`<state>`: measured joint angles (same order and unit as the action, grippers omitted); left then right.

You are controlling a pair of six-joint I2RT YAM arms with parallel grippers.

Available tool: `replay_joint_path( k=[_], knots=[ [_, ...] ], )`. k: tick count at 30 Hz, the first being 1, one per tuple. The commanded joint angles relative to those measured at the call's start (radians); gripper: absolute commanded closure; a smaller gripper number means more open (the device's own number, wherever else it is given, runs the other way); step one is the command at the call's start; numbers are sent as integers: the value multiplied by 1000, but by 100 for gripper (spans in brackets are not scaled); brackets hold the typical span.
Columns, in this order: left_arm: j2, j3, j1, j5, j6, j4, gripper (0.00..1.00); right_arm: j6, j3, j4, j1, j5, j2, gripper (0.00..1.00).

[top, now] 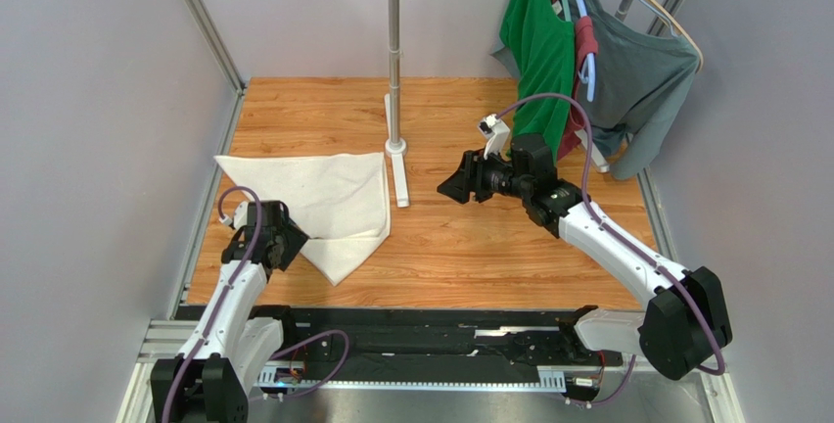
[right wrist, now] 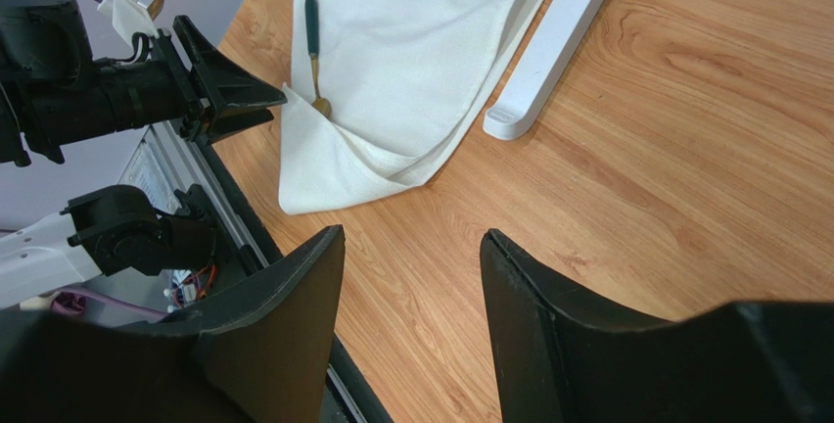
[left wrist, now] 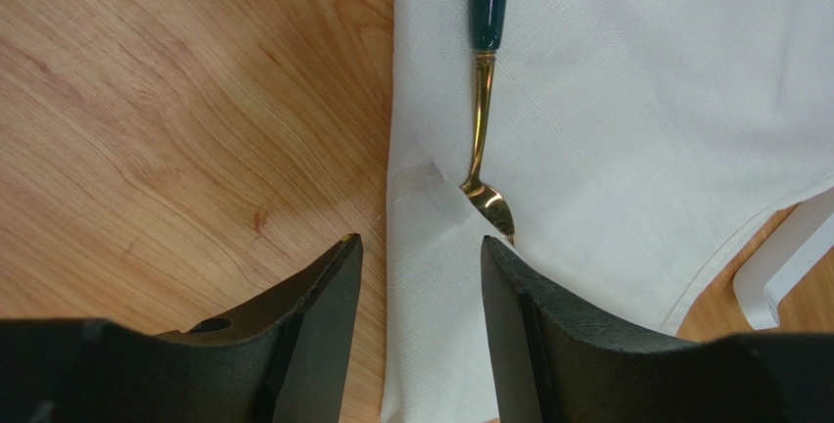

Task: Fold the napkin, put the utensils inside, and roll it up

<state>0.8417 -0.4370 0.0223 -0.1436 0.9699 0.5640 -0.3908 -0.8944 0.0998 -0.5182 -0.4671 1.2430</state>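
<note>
The white napkin (top: 328,198) lies folded on the left of the wooden table, with a corner pointing toward the near edge. On it rests the spoon (left wrist: 480,129), its dark handle pointing away and its brassy bowl tucked against a raised fold. My left gripper (left wrist: 421,247) is open and low over the napkin's (left wrist: 626,100) left edge; the cloth edge runs between its fingers and the right fingertip sits by the spoon's bowl. My right gripper (right wrist: 411,237) hovers open over bare wood at mid table, with nothing in it. From there I see the napkin (right wrist: 411,61), the spoon (right wrist: 315,51) and the left gripper (right wrist: 256,110).
A white pole stand (top: 394,61) rises at the back centre, and its flat foot (top: 400,188) lies just right of the napkin. A green shirt (top: 538,41) and a grey shirt (top: 641,80) hang at the back right. A black rail (top: 411,340) runs along the near edge.
</note>
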Motion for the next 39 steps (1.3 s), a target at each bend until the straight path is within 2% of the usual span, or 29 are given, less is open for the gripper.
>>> replay_joint_path(
  k=[1, 16, 22, 29, 35, 39],
  knots=[
    [14, 12, 5, -17, 23, -24, 43, 9, 20, -22, 6, -27, -5, 43],
    [97, 17, 24, 13, 3, -119, 50, 7, 37, -14, 15, -33, -24, 43],
    [85, 21, 24, 9, 1, -112, 62, 10, 41, -15, 17, -36, -19, 43],
    [97, 27, 27, 9, -7, -107, 62, 9, 45, -15, 17, -44, -19, 43],
    [80, 30, 31, 4, -13, -107, 73, 9, 49, -15, 17, -44, -24, 43],
    [66, 26, 33, 16, -26, -118, 89, 10, 49, -12, 17, -44, -31, 43]
  ],
)
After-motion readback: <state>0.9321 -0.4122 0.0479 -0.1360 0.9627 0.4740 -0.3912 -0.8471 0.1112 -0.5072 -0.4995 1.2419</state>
